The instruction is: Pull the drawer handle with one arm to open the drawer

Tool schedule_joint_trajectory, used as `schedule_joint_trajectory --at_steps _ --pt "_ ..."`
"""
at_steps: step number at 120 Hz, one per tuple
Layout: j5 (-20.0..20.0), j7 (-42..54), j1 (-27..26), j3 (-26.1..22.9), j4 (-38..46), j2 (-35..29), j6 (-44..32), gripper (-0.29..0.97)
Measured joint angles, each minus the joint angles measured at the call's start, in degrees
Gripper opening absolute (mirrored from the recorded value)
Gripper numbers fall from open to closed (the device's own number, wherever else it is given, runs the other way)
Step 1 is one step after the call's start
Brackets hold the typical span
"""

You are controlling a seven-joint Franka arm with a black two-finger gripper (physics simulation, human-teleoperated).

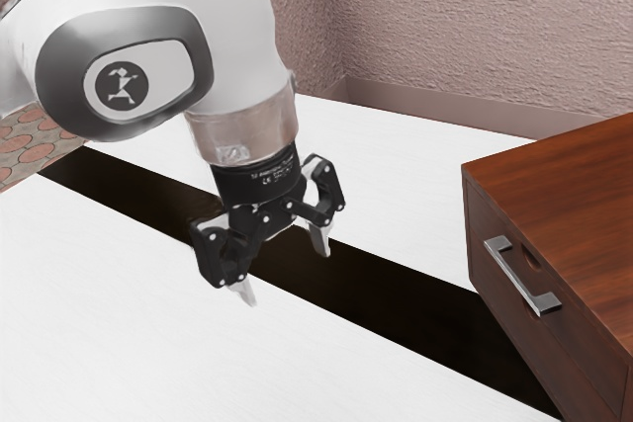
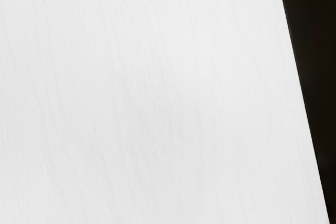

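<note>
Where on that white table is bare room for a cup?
Bare white tabletop lies on the near side of the black band, and more beyond it toward the wall. It is crowded by the brown wooden cabinet with its silver drawer handle; the open black gripper hovers over the band.

A white table in a plain room with rough, pinkish-beige walls.

The table point(image 1: 119, 343) is white with a faint wood grain, and a wide black band point(image 1: 396, 294) crosses it on a slant from the exterior view's left toward its lower right. Behind it, two stucco-textured walls point(image 1: 475, 17) meet in a corner, with a brownish baseboard point(image 1: 445, 106) along their foot. At the exterior view's left edge shows a patch of floor point(image 1: 20, 140) patterned with reddish rounded tiles. The light is soft and even. The wrist view shows the same pale grained surface point(image 2: 147, 98) beside the black band point(image 2: 315, 77).
</note>
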State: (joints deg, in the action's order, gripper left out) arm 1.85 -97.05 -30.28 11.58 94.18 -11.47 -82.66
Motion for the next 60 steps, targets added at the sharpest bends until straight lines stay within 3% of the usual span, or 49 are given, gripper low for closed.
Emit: schedule_joint_trajectory --at_steps 25,60 --pt "-0.13 0.04 -0.7 -0.01 3.55 0.8 -7.74 0.68" --pt "-0.43 -0.03 -0.15 0.24 3.71 3.24 -11.82 0.68"
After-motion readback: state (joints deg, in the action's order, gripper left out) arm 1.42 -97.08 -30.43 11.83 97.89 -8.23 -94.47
